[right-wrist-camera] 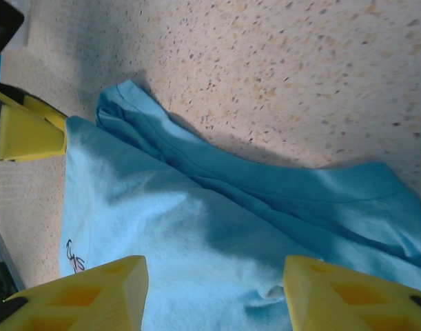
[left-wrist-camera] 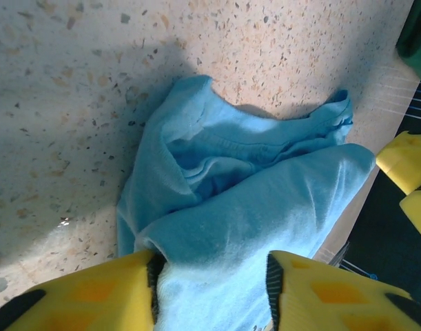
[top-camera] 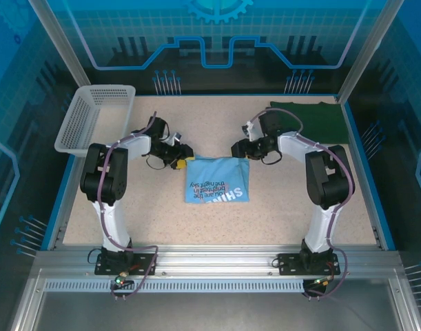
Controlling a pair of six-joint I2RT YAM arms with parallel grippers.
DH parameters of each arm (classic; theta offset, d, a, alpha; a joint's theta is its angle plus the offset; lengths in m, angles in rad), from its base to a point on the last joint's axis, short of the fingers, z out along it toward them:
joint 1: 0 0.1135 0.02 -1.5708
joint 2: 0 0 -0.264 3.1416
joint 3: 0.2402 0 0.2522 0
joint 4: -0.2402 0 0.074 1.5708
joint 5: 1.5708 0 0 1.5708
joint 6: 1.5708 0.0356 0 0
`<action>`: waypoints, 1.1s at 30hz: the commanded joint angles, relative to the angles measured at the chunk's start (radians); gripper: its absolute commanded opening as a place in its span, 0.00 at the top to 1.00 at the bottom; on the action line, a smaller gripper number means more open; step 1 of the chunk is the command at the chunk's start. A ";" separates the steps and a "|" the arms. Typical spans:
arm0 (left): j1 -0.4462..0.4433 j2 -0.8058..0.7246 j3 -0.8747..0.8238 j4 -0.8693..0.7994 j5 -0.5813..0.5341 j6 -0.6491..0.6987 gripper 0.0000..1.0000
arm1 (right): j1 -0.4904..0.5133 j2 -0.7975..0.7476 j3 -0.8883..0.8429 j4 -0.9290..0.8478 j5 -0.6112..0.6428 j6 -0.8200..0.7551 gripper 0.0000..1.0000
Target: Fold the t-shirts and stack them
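Light blue t-shirt lies folded mid-table, lettering up, its far edge rumpled between the two arms. There is bare speckled tabletop all round it, narrowest toward the near rail. Left gripper has its yellow fingers apart with bunched blue cloth filling the gap; squeezing or not, I cannot tell. Right gripper stands spread over that same edge. Dark green t-shirt lies flat in the far-right corner, well apart, and the white mesh basket sits at the far-left corner.
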 commanded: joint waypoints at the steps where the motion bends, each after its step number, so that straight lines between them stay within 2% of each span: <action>1: 0.011 0.016 0.003 0.013 0.026 0.051 0.60 | 0.024 0.035 0.025 -0.037 0.008 -0.025 0.48; 5: 0.008 0.016 -0.012 0.022 0.023 0.052 0.68 | 0.039 0.053 0.044 -0.067 0.033 -0.037 0.53; 10: 0.004 0.006 -0.015 0.029 0.024 0.052 0.84 | 0.042 0.030 0.029 -0.082 0.091 -0.036 0.60; 12: 0.000 0.002 -0.015 0.025 0.022 0.049 0.84 | 0.042 0.001 0.019 -0.084 0.118 -0.028 0.60; 18: -0.012 -0.016 -0.026 0.016 0.005 0.056 0.70 | 0.027 -0.090 -0.025 -0.057 0.175 0.002 0.46; 23: -0.016 -0.016 -0.030 0.013 -0.006 0.058 0.66 | 0.030 -0.055 -0.007 -0.063 0.164 -0.002 0.42; 30: -0.018 -0.017 -0.028 0.019 -0.005 0.052 0.80 | 0.053 0.045 0.064 -0.100 0.187 -0.035 0.48; 33: -0.023 -0.019 -0.022 0.013 -0.005 0.056 0.89 | 0.062 0.072 0.101 -0.125 0.179 -0.043 0.57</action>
